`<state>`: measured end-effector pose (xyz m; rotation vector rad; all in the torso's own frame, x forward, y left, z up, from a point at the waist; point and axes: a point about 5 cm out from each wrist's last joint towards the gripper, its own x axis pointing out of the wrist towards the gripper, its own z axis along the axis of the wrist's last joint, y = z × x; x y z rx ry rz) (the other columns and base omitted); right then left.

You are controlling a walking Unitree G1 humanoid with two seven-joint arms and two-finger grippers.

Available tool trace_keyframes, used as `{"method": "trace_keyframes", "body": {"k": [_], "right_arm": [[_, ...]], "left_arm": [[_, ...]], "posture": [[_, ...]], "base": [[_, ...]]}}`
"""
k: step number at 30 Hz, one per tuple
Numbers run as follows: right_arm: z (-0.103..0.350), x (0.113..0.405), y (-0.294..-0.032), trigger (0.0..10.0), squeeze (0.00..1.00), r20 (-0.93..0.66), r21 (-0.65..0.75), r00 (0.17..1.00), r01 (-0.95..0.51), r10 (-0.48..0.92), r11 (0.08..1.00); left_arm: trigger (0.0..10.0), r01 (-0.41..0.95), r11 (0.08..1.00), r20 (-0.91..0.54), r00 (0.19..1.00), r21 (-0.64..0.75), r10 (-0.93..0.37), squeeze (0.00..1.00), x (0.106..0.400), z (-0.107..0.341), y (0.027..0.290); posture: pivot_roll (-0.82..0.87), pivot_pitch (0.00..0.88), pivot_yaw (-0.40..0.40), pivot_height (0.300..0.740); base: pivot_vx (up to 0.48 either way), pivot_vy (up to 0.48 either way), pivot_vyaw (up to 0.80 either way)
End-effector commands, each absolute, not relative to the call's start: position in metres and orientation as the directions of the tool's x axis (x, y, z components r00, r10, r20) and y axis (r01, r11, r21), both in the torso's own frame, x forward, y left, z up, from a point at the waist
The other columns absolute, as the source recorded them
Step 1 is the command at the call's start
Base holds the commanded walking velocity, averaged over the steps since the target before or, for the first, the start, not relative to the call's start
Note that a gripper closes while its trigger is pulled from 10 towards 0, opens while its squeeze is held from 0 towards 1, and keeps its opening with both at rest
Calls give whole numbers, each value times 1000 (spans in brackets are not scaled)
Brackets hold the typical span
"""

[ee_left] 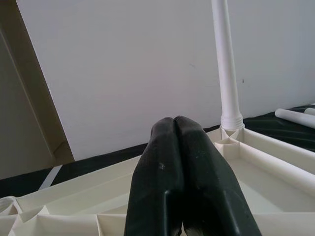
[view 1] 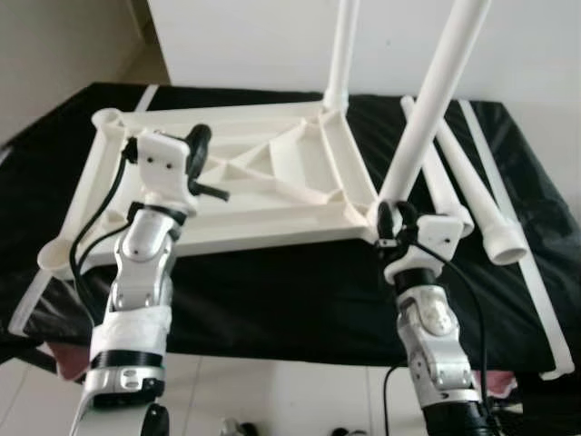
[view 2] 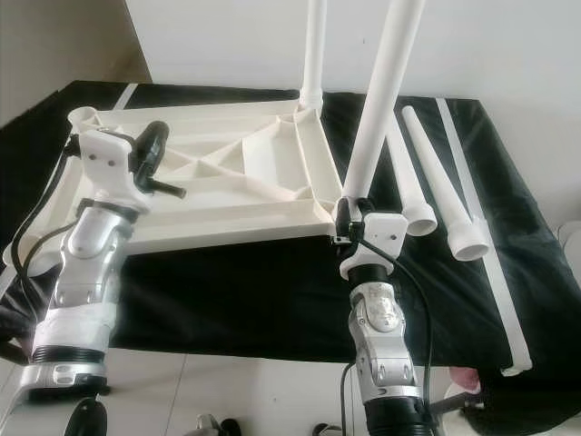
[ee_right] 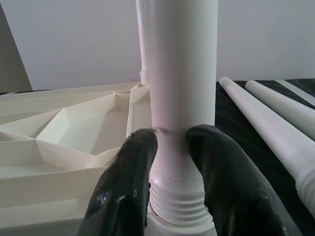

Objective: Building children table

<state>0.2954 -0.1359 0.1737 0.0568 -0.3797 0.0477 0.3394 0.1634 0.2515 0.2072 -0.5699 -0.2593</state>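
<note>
left gripper pinched shut on nothing, hovering over the upturned tabletop on the black cloth. right gripper clamped round a leg at the near right corner socket, apparently mid-screwing. next, probably: twisting it tight, then fetching the spare legs lying to the right.

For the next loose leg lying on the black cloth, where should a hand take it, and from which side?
Grip the nearer loose leg around its mid-shaft, from above, fingers straddling it crosswise. It lies flat with its wide threaded end toward the robot, so a mid-shaft hold likely leaves that end free for the tabletop socket. The right hand is busiest nearby.
</note>
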Motion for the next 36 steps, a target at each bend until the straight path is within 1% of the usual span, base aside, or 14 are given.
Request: {"method": "trace_keyframes", "body": {"k": [1,13,21,36], "right_arm": [[171,295,-135,10000,0,365,44,930,-61,41,997],[171,296,-136,10000,0,364,41,930,-64,45,997],[174,299,-137,10000,0,372,38,927,-66,47,997],[174,298,-137,10000,0,379,45,925,-54,33,998]], "left_arm": [[10000,121,964,524,820,235,-230,0,339,254,165],[10000,120,965,523,821,235,-229,0,339,253,165],[10000,121,964,526,819,236,-231,0,339,254,164],[10000,132,962,527,814,240,-244,0,341,257,162]], "posture": [[-60,149,11,740],[-60,151,8,740],[-83,160,-9,740],[-93,168,10,740]], "base": [[0,0,0],[0,0,0],[0,0,0],[0,0,0]]}}
